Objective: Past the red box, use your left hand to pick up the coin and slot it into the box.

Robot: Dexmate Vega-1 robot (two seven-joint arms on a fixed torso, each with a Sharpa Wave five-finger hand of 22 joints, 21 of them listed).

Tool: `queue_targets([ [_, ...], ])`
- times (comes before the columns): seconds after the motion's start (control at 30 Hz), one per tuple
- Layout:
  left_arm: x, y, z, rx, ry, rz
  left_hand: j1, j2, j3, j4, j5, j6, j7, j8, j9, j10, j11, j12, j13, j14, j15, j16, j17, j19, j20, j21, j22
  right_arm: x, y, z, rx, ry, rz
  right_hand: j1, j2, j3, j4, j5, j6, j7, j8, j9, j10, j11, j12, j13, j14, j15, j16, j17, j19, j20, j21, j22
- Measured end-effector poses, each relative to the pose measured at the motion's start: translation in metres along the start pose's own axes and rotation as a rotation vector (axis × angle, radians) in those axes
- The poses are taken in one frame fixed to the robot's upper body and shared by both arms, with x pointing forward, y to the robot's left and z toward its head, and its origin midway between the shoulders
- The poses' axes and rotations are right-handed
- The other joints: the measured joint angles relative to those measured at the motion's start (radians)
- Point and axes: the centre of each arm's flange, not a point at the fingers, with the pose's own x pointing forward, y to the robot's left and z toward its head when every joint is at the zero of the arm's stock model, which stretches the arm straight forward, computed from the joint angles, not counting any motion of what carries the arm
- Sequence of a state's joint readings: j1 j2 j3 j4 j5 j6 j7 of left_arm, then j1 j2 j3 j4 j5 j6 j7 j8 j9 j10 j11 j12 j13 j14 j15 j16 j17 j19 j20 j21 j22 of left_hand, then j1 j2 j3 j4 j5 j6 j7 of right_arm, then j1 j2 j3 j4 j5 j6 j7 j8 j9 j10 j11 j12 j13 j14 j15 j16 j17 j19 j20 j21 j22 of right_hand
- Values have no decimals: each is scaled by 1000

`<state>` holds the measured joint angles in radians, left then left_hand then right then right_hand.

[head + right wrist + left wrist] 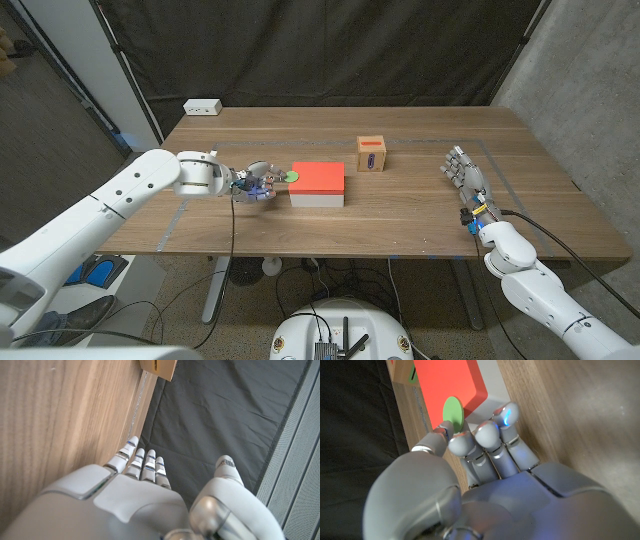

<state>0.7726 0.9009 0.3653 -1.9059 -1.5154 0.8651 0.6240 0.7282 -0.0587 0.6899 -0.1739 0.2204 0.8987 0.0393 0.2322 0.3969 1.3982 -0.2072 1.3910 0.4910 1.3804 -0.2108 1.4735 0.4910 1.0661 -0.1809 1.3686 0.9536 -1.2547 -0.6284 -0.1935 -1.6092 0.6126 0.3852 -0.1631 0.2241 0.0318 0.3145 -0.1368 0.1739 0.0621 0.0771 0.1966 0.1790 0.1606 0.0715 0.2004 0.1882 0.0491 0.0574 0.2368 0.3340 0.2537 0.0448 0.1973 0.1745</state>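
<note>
My left hand (252, 184) pinches a green coin (292, 177) between thumb and a finger, just left of the red-topped box (318, 180). In the left wrist view the coin (453, 413) stands on edge over the corner of the red box (447, 382), gripped by my fingertips (461, 443). The small wooden slotted box (372, 155) stands behind and to the right of the red box; its edge (402, 370) shows beyond the red lid. My right hand (466, 180) stands at the table's right, fingers apart, holding nothing.
A white power strip (202, 106) lies at the table's back left corner. A black curtain hangs behind the table. The wooden box's corner (159, 367) appears past my right hand (145, 495) in the right wrist view.
</note>
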Motion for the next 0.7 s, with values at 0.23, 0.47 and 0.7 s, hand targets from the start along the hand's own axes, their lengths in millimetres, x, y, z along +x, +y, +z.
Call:
queue_targets([
  [0.23,3,-3,1,-4,0,-4,12,12,3,3,0,14,-14,0,5,0,0,0,-1,-4,-4,0,1,-9,2,4,-5,0,-2,-3,4,1,-6,0,0,0,0,0,0,0,0,0,0,0,0,0,0,0,0,0,0,0,0,0],
  [0.47,3,-3,1,-7,-1,2,29,29,13,-1,0,82,-32,31,30,0,0,0,-8,-4,-4,0,3,-19,6,11,-22,0,-4,-5,10,-2,-10,0,0,0,0,0,0,0,0,0,0,0,0,0,0,0,0,0,0,0,0,0],
  [0.7,3,-3,1,-6,-2,6,34,34,14,0,0,102,-37,34,37,-2,-2,7,-9,-4,-4,0,7,-19,6,25,-28,1,-4,-10,18,-2,-12,0,0,-4,-4,0,0,0,0,0,0,0,0,0,0,0,0,0,0,0,0,0],
])
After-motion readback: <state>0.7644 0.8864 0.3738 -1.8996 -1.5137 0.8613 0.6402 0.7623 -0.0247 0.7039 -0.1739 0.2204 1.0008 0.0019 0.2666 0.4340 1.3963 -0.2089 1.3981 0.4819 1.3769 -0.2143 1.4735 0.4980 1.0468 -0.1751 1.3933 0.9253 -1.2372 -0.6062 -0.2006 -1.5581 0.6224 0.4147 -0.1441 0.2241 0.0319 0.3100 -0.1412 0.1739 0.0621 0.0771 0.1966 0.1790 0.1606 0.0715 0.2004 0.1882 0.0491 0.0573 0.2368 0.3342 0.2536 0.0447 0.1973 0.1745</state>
